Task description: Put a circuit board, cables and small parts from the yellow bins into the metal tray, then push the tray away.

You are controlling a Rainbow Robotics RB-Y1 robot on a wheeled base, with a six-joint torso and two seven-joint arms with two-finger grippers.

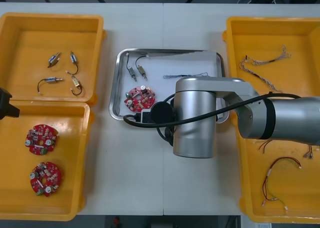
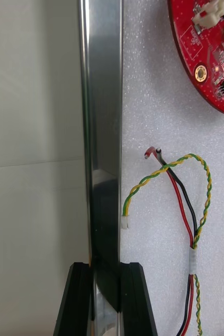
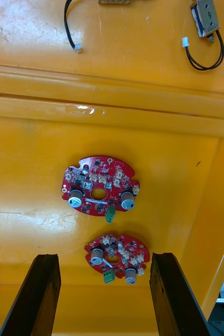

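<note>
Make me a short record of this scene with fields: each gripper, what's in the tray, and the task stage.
right gripper: shut on near rim of shiny metal tray
left gripper: open, above two round red circuit boards in yellow bin
tray contents: one round red circuit board, two small metal parts, cables
stage: tray loaded, not yet pushed away

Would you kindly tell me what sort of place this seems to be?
Likely an electronics kitting bench: yellow bins hold sorted circuit boards, cables and small metal parts, and the right gripper clamps the rim of the metal tray while the left gripper hangs open over the boards.
</note>
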